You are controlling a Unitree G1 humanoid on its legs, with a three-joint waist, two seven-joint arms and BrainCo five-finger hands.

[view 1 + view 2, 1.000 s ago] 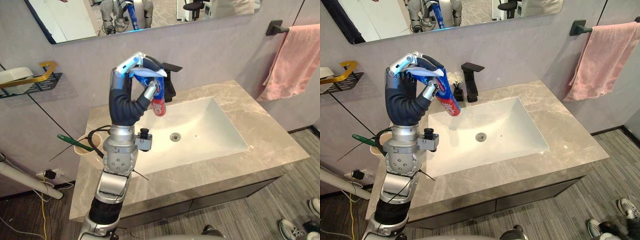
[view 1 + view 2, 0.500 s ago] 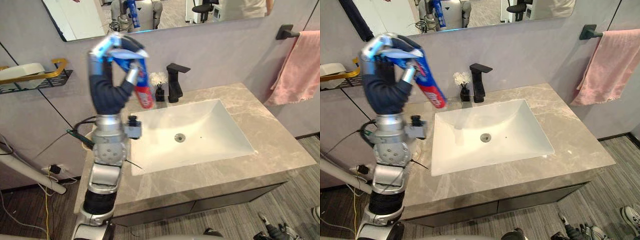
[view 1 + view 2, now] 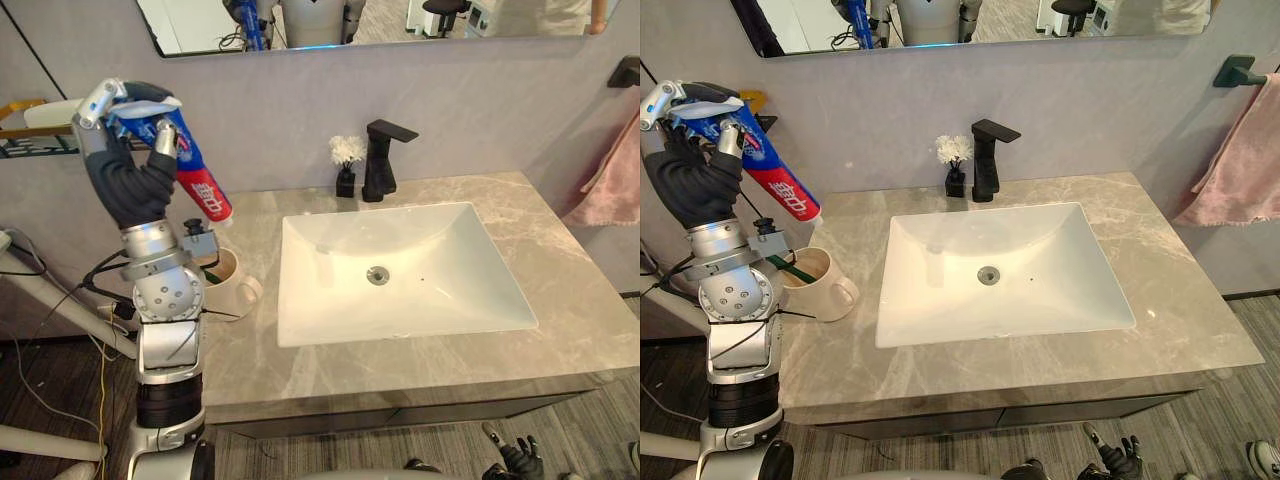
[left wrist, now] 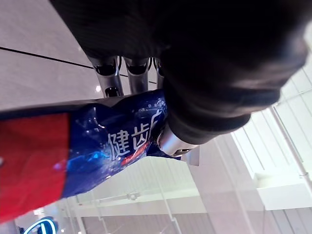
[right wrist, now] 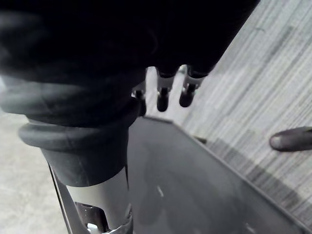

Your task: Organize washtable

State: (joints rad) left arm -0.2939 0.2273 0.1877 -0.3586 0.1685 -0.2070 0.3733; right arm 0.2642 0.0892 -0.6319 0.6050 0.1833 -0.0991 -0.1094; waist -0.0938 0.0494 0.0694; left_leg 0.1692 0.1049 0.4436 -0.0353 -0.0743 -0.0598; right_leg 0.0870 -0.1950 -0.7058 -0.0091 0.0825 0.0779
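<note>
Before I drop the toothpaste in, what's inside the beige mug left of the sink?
A green toothbrush handle pokes out of the mug at its rim. Deeper inside is hidden by the mug's own wall.

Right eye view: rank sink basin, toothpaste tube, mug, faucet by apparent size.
1. sink basin
2. toothpaste tube, though it is raised nearer the camera
3. mug
4. faucet

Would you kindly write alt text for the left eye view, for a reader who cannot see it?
The left hand grips a blue-and-red toothpaste tube, raised above a cream mug at the left end of the washtable. A white sink fills the middle, with a black faucet and small white flowers behind it.
</note>
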